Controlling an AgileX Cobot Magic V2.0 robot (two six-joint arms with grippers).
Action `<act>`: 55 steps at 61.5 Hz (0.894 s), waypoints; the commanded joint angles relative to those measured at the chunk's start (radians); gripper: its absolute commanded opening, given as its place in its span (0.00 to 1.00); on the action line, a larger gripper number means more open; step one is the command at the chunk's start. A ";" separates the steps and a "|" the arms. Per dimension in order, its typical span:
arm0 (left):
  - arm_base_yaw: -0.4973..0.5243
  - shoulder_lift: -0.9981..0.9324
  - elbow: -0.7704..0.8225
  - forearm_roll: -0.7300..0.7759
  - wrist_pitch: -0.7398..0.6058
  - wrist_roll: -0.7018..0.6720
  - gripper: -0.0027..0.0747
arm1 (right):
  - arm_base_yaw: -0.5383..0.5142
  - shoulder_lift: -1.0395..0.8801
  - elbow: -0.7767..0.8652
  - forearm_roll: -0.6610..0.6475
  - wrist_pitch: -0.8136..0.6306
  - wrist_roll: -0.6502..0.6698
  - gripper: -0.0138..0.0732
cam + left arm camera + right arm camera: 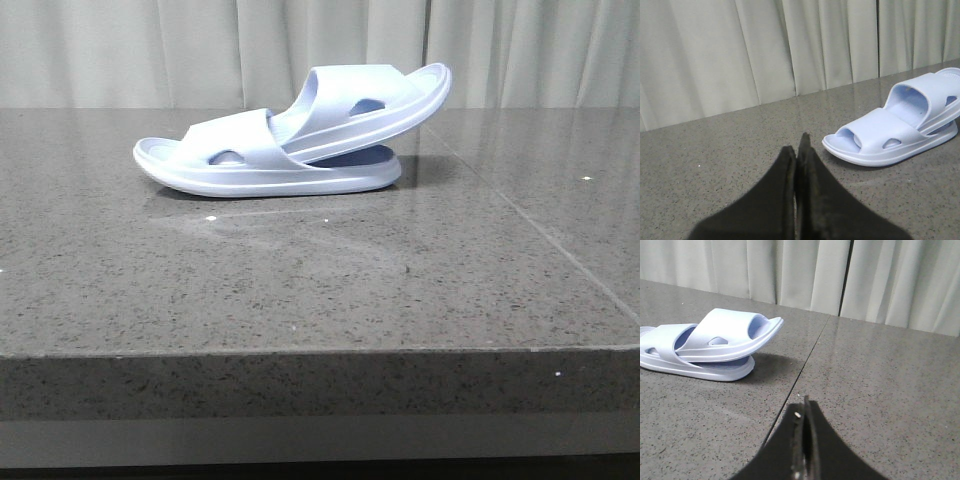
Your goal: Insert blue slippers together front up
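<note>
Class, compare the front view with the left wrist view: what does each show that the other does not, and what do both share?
Only the front view shows the table's front edge and no gripper. Only the left wrist view shows the left gripper, shut and apart from the slippers. Both show the blue slippers nested, one tucked under the other's strap, on the grey table before pale curtains.

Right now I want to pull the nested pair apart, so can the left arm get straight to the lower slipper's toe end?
Probably yes. The lower slipper lies flat, toe end toward the left arm, with only bare table between it and the left gripper, whose fingers are closed and would need opening. The upper slipper covers only the far end.
</note>
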 commanded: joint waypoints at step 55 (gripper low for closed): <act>0.222 -0.296 0.257 0.131 0.032 -0.255 0.01 | 0.002 0.006 -0.029 0.005 -0.076 -0.007 0.09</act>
